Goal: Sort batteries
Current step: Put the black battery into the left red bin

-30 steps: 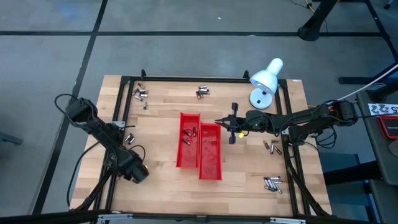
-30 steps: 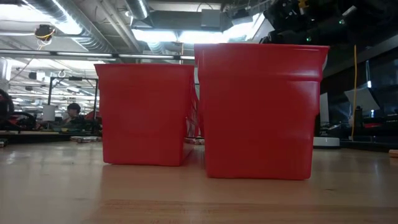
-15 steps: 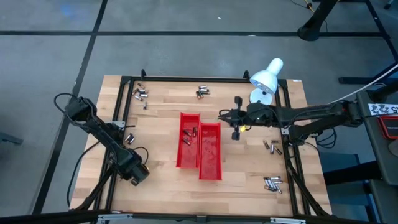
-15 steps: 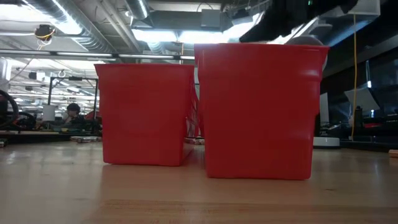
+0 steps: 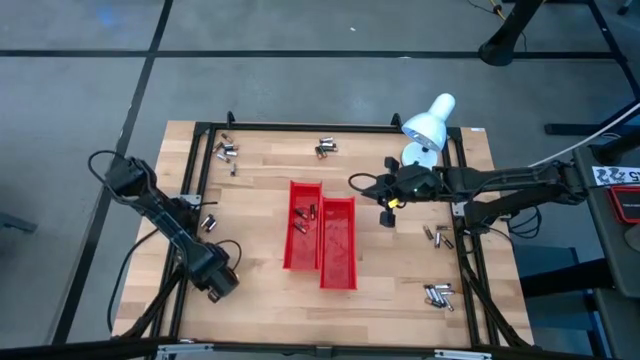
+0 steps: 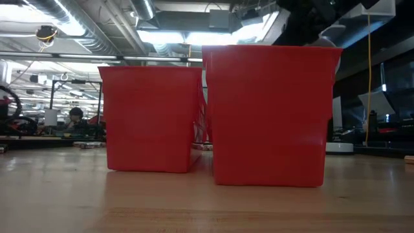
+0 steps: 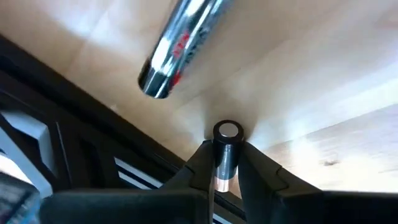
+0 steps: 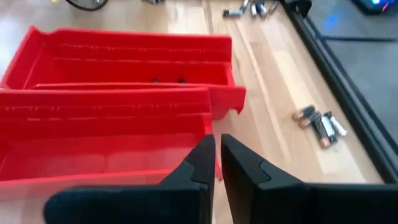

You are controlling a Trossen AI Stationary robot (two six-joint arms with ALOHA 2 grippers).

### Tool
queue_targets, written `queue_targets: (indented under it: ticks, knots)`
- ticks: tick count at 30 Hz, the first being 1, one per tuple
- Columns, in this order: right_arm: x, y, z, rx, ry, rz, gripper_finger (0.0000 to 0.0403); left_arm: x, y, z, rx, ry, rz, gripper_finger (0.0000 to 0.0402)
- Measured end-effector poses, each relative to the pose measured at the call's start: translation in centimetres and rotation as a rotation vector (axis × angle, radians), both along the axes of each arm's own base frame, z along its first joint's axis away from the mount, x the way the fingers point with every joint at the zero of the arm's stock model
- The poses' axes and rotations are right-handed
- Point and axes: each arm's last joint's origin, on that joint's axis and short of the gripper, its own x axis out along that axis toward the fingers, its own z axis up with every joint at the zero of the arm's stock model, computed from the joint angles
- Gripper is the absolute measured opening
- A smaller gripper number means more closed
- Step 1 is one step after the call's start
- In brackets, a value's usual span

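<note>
Batteries (image 5: pixel 438 294) scattered; low view blocked by trays (image 6: pixel 272 113).

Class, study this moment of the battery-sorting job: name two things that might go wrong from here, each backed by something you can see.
1. The left gripper pinches a battery near one end only, so it may swivel or slip out when lifted.
2. A second battery lies loose close by; lifting might knock it rolling toward the black frame at the table's edge.
</note>
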Motion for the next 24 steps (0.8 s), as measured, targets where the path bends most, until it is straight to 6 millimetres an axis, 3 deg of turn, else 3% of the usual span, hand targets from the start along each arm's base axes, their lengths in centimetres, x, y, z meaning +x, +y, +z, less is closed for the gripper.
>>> queue_targets:
  ticks: [6, 14, 19, 24]
  knots:
    - [0.1, 0.0, 0.1, 0.011, -0.01, 0.0, 0.003, 1.3, -0.5, 3.2, 0.094, -0.117, -0.032, 0.0035]
    - [0.2, 0.0, 0.2, 0.021, -0.028, -0.008, 0.003, 3.8, -0.5, 9.8, 0.183, -0.593, 0.003, 0.0034]
    - [0.0, -0.1, -1.1, 0.047, -0.009, -0.054, 0.003, 5.6, 1.0, 12.7, 0.402, -0.875, -0.065, 0.0038]
    - [-0.4, -0.2, -2.6, 0.071, 0.027, -0.125, 0.003, 8.9, 3.6, 13.8, 0.515, -1.012, -0.181, 0.0036]
